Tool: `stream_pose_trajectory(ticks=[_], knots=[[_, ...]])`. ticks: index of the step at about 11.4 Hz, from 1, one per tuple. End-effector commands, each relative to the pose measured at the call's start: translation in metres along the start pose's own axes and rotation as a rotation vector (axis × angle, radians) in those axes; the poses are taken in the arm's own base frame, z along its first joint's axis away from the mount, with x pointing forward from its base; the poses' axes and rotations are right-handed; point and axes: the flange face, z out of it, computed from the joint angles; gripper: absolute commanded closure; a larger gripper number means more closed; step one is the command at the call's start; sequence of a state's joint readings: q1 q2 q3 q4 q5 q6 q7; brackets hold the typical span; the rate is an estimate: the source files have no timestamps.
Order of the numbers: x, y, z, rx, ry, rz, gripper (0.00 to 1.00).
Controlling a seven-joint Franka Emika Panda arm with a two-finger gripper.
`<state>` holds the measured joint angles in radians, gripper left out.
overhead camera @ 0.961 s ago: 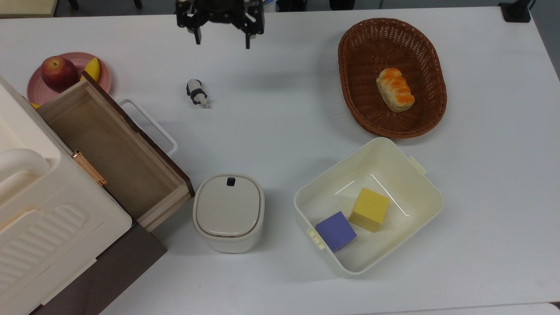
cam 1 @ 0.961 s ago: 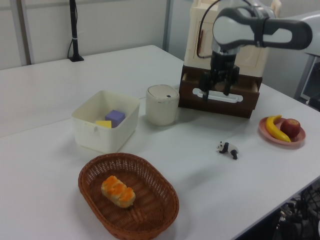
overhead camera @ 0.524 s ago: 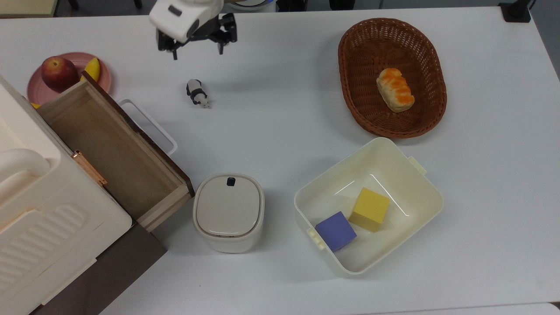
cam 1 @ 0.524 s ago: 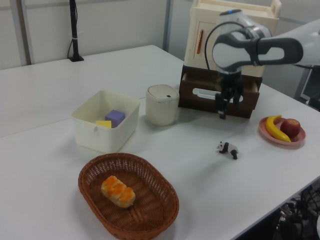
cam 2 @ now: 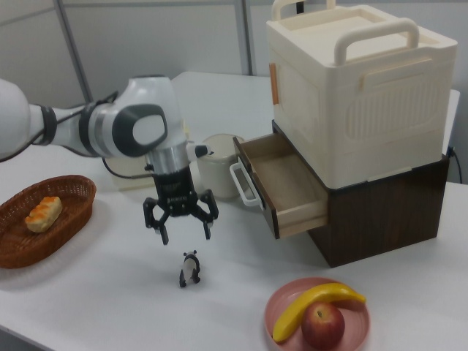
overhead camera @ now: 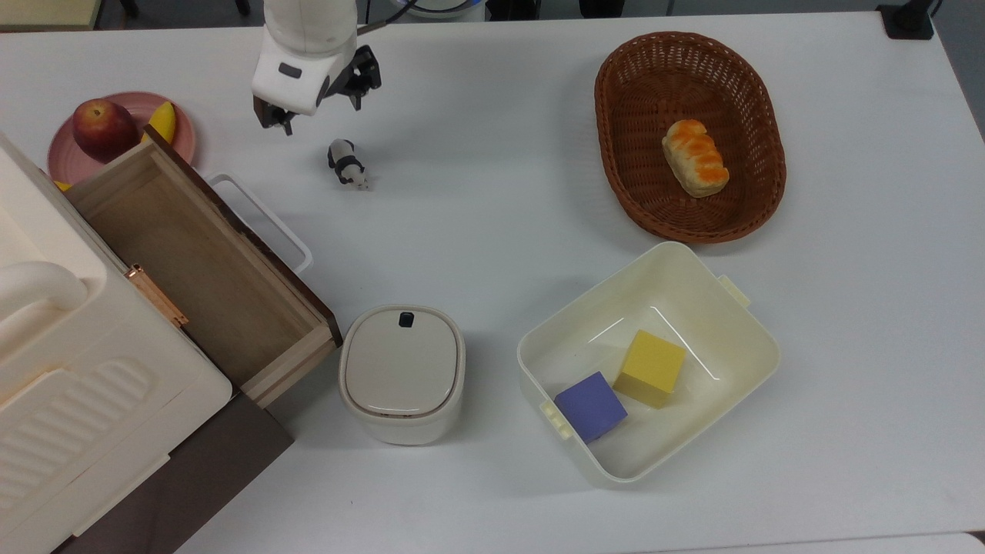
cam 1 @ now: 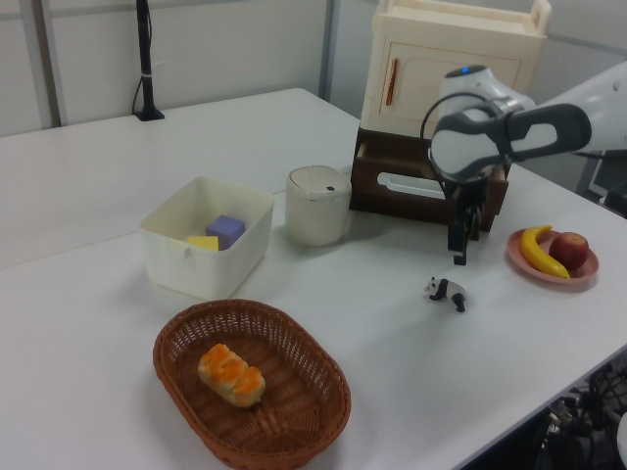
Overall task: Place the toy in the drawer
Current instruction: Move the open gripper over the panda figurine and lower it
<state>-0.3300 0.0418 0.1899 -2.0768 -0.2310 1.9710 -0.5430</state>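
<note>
The toy [overhead camera: 348, 163], a tiny black-and-white panda, lies on the white table between the drawer and the table's far edge. It also appears in the left view [cam 1: 446, 292] and the right view [cam 2: 190, 269]. My gripper [overhead camera: 322, 117] hangs open a little above the toy, slightly up and left of it in the top view. In the right view the gripper [cam 2: 185, 235] has its fingers spread, with nothing between them. The drawer [overhead camera: 192, 261] stands pulled out and empty, its white loop handle facing the toy. The drawer shows again in the right view [cam 2: 281, 183].
A pink plate [overhead camera: 185, 142] with an apple and banana sits beside the drawer. A lidded white container [overhead camera: 402, 373] stands by the drawer's front corner. A cream tub [overhead camera: 762, 346] holds purple and yellow cubes. A wicker basket [overhead camera: 616, 154] holds bread.
The gripper has moved toward the top view's left and lower, closing in on the toy, and has turned about its wrist. The toy and the drawer have not moved.
</note>
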Motion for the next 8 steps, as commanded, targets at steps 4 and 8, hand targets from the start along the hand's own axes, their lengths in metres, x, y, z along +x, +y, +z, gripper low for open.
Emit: stream_pose_trajectory(ticks=[4,8], knots=[[0.016,-0.011,0.04,0.007,0.002,-0.044,0.0],[0.036,-0.021,0.06,0.014,0.01,-0.007,0.0]])
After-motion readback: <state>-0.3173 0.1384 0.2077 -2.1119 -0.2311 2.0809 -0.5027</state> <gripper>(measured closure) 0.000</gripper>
